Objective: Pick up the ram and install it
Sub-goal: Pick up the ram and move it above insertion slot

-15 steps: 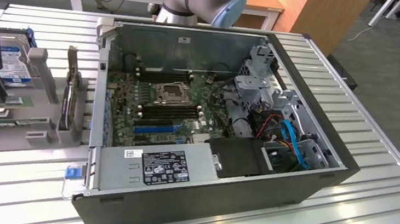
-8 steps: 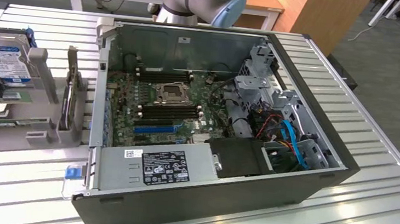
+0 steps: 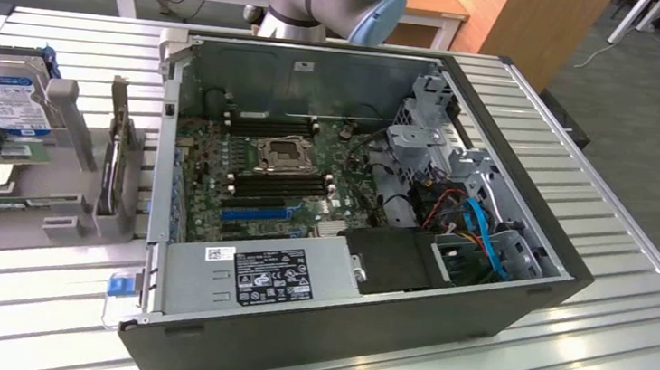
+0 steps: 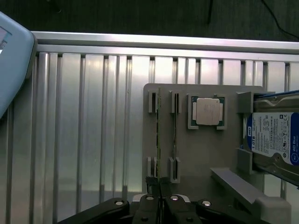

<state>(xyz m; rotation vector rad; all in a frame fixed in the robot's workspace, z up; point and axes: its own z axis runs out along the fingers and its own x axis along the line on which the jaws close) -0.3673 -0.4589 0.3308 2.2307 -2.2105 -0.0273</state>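
My pincer is squeezed together on the end of one ram, which is lifted on edge above the grey holder on the counter. That's two sticks total, with the second stick just beside it. There's also one processor and one drive.
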